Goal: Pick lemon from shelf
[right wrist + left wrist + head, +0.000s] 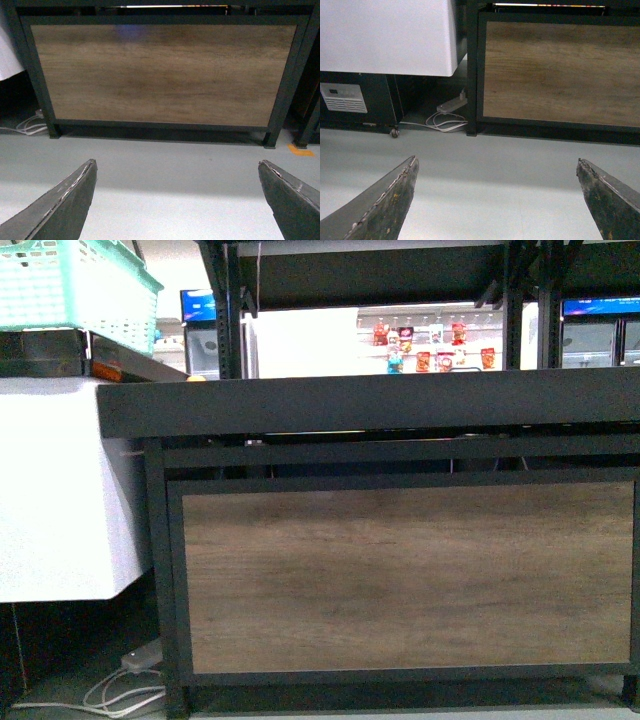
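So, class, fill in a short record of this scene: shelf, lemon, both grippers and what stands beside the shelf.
shelf: black frame, wood-look front panel
lemon: partly visible, left end of shelf top
left gripper: jaws open, empty, over floor
right gripper: jaws open, empty, over floor
beside shelf: white freezer, green basket above it

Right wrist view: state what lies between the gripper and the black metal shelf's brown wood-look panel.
Only bare grey floor separates the right gripper from the black metal, brown wood-fronted shelf, as the right wrist view shows.
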{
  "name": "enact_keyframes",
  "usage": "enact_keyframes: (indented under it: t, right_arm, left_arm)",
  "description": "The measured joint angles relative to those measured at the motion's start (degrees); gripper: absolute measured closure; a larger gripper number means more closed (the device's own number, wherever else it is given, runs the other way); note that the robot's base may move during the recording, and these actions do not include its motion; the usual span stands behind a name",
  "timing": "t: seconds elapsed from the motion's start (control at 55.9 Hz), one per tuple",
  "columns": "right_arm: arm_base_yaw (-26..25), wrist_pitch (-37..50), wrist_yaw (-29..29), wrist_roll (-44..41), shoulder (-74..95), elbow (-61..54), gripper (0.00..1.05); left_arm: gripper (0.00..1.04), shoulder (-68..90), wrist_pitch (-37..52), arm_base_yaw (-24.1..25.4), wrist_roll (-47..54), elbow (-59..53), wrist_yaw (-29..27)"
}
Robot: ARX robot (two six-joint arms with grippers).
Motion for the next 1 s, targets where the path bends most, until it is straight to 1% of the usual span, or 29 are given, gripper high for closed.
enact_keyframes:
  t: [1.001]
  right_arm:
    - [0.0,0.0,0.0,0.0,-0.02,0.0,0.07]
  left_arm:
    - [0.08,0.0,0.0,0.0,0.0,0.0,0.02]
